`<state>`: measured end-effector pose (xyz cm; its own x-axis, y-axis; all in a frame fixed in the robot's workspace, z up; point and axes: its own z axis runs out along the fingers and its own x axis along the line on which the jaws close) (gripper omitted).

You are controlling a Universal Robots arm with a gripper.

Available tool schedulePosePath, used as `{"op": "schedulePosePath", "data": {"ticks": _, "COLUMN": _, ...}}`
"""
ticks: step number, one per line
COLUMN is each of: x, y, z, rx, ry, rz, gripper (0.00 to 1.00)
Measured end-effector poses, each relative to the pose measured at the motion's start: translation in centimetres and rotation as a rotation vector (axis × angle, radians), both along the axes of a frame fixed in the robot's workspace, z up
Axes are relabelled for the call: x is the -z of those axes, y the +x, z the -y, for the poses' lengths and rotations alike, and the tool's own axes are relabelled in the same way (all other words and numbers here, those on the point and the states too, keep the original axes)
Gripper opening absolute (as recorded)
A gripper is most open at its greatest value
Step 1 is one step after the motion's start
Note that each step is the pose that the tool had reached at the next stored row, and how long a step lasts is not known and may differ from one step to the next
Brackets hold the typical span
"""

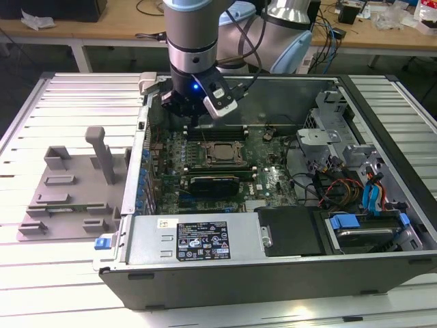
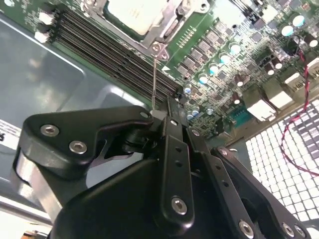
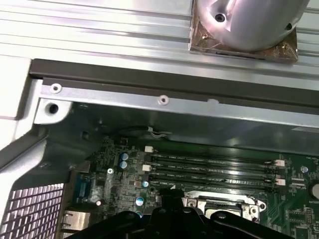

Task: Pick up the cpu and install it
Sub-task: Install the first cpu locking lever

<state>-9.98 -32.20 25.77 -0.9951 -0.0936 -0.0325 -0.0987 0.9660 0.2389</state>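
Cpu [image 1: 220, 153] lying in socket [image 2: 168, 26] on board | tool [image 2: 160, 115] pinched narrow, tips at thin lever [image 2: 154, 79] | est: light, stiff, slick lid, fragile contacts; grip opp. edges

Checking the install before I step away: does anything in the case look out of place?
Only the lever: it stands up from the socket, its tip at the end effector, with the cpu in the socket. Nothing else looks askew.
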Motion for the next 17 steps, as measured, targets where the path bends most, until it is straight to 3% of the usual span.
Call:
{"op": "schedulePosePath", "data": {"ticks": 3, "x": 0.03, "y": 1.29, "z": 0.0, "rx": 0.0, "ry": 0.0, "rz": 0.0, "gripper": 0.11}}
{"op": "schedulePosePath", "data": {"ticks": 5, "x": 0.05, "y": 2.94, "z": 0.0, "rx": 0.0, "ry": -0.0001, "rz": -0.0004, "gripper": 0.11}}
{"op": "schedulePosePath", "data": {"ticks": 8, "x": 0.06, "y": 3.11, "z": 0.0, "rx": 0.0, "ry": 0.0, "rz": -0.0004, "gripper": 0.11}}
{"op": "schedulePosePath", "data": {"ticks": 11, "x": 0.18, "y": 3.12, "z": 0.0, "rx": 0.0, "ry": -0.0062, "rz": -0.0005, "gripper": 0.11}}
{"op": "schedulePosePath", "data": {"ticks": 14, "x": 0.28, "y": 3.14, "z": 0.0, "rx": 0.002, "ry": -0.0209, "rz": -0.0003, "gripper": 0.11}}
{"op": "schedulePosePath", "data": {"ticks": 17, "x": 0.36, "y": 3.17, "z": 0.0, "rx": 0.057, "ry": -0.0294, "rz": -0.0011, "gripper": 0.11}}
